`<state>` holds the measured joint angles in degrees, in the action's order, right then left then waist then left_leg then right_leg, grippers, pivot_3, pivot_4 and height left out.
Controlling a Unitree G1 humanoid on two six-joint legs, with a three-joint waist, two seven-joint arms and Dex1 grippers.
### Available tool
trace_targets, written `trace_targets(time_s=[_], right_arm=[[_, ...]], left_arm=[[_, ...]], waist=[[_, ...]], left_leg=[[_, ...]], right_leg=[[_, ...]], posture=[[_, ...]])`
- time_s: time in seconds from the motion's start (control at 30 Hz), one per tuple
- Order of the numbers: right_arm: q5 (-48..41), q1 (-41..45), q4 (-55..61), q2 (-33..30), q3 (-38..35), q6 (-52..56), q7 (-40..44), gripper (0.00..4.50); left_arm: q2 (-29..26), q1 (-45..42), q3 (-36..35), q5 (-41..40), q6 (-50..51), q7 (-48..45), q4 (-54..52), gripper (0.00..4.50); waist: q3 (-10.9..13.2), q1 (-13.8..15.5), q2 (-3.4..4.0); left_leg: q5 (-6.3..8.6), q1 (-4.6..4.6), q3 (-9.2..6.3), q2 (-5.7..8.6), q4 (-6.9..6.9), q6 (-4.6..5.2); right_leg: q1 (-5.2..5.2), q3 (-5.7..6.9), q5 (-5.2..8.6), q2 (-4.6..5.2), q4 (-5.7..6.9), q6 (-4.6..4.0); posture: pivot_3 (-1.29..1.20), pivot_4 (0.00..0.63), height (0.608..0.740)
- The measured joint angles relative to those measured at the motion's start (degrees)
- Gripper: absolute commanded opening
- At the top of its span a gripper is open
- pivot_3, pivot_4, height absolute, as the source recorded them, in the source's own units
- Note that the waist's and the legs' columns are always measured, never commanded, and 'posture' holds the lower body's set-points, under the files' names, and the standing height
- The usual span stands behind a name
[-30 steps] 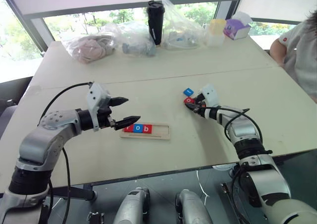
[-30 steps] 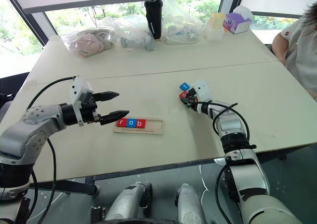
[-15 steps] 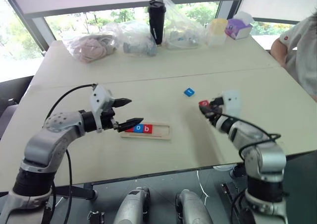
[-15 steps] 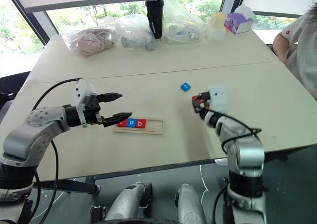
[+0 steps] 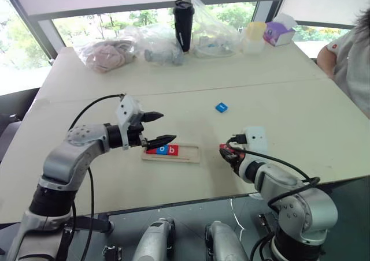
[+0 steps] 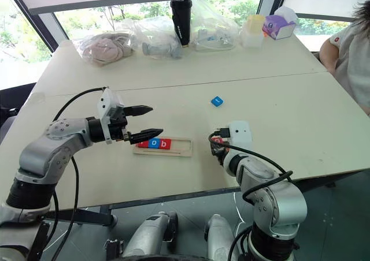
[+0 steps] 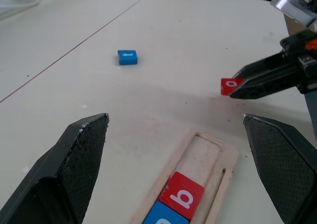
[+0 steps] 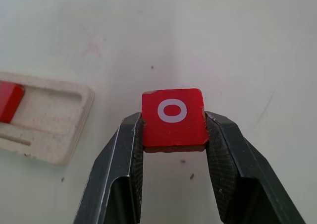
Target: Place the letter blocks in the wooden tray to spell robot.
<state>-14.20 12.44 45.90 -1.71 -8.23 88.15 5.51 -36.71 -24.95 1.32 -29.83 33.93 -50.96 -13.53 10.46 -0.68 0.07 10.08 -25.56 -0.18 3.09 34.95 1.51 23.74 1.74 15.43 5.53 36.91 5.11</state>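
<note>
The wooden tray [image 5: 171,152] is laid flat on the surface [image 5: 289,99] with its long axis running left to right, three letter blocks [image 5: 162,150] filling its left part. A red "o" block [image 8: 173,117] is pinched flat between the right gripper [image 8: 173,135] fingers, just right of the tray's empty end. The left gripper [image 5: 156,128] fingers are spread wide and empty over the tray's left end, and a blue block [image 5: 221,107] is seen farther back.
</note>
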Motion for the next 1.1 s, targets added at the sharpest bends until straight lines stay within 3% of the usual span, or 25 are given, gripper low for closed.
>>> trace_targets(time_s=[0.13, 0.17, 0.33, 0.4, 0.5, 0.6, 0.7, 0.87, 1.1], right_arm=[[-0.1, 0.1, -0.1, -0.1, 0.2, 0.3, 0.3, 4.23], [-0.2, 0.3, -0.1, -0.1, 0.2, 0.4, 0.5, 4.43], [-2.6, 2.9, -0.2, -5.2, 0.7, 0.9, 5.1, 4.43], [-4.7, 4.6, -1.6, -15.1, 1.7, -4.1, 11.3, 4.43], [-6.5, 5.7, -6.5, -30.6, 0.3, -18.2, 24.3, 4.43], [-7.4, 3.0, -12.8, -38.3, 1.4, -34.0, 37.6, 4.43], [-4.8, 0.7, -27.2, -45.9, 5.3, -50.8, 50.9, 4.43], [0.9, 3.9, -43.2, -47.5, 13.4, -67.6, 61.2, 4.43], [4.0, 9.7, -52.7, -44.7, 17.4, -77.0, 65.5, 4.43]], left_arm=[[0.5, 0.0, 0.0, 0.6, -0.8, -0.3, 0.2, 4.5], [0.5, 0.1, 0.0, 0.6, -0.8, -0.3, 0.2, 4.5], [0.5, 0.4, 0.0, 0.6, -0.9, -0.7, 0.2, 4.5], [0.3, 0.5, -0.1, 0.6, -0.9, -0.9, 0.2, 4.5], [-0.8, 0.6, -0.2, 0.6, -1.0, -1.8, 0.4, 4.5], [-1.9, 0.6, 0.0, 0.5, -1.0, -3.7, 0.3, 4.5], [-6.9, 1.5, 0.0, 0.3, -0.3, -7.8, -1.7, 4.5], [-11.7, 2.7, -0.1, -2.2, 2.1, -12.2, -7.4, 4.5], [-15.8, 7.6, -1.8, -6.0, 6.7, -12.5, -14.9, 4.5]], waist=[[0.0, 0.0, 0.0], [0.0, 0.0, 0.0], [0.0, 0.0, 0.0], [0.0, 0.1, 0.04], [0.0, 0.0, 0.0], [0.0, 0.1, -0.04], [0.1, 0.0, -0.1], [0.1, 0.0, -0.08], [0.1, 0.3, -0.07]], left_leg=[[0.0, 0.0, 0.0, 0.0, 0.0, 0.0], [0.0, 0.0, 0.0, 0.0, 0.0, 0.0], [0.0, 0.0, -0.01, 0.0, 0.03, 0.01], [0.01, -0.03, -0.01, 0.0, 0.06, 0.05], [0.09, 0.04, -0.05, -0.01, 0.02, 0.19], [0.16, -0.04, -0.01, 0.0, 0.03, 0.51], [0.21, -0.1, 0.07, 0.01, 0.07, 0.62], [0.21, -0.05, 0.08, -0.01, 0.11, 0.61], [0.24, -0.06, 0.05, -0.02, 0.12, 0.57]], right_leg=[[0.0, 0.0, 0.0, 0.0, 0.0, 0.0], [0.0, 0.0, 0.0, 0.0, 0.0, 0.0], [-0.02, 0.02, 0.0, 0.0, -0.02, 0.0], [-0.1, 0.07, 0.0, 0.01, -0.24, 0.01], [-0.43, 0.17, -0.01, -0.02, -0.79, 0.03], [-0.67, 0.17, 0.02, 0.0, -0.86, 0.09], [-0.65, 0.14, 0.01, 0.02, -0.88, 0.11], [-0.63, 0.11, 0.01, 0.04, -0.8, 0.1], [-0.59, 0.1, 0.01, 0.04, -0.81, 0.09]], posture=[[0.0, 0.15, 0.74], [0.0, 0.15, 0.74], [0.0, 0.15, 0.74], [0.0, 0.15, 0.74], [0.0, 0.15, 0.74], [0.0, 0.15, 0.74], [0.0, 0.15, 0.74], [0.0, 0.15, 0.74], [0.0, 0.15, 0.74]])
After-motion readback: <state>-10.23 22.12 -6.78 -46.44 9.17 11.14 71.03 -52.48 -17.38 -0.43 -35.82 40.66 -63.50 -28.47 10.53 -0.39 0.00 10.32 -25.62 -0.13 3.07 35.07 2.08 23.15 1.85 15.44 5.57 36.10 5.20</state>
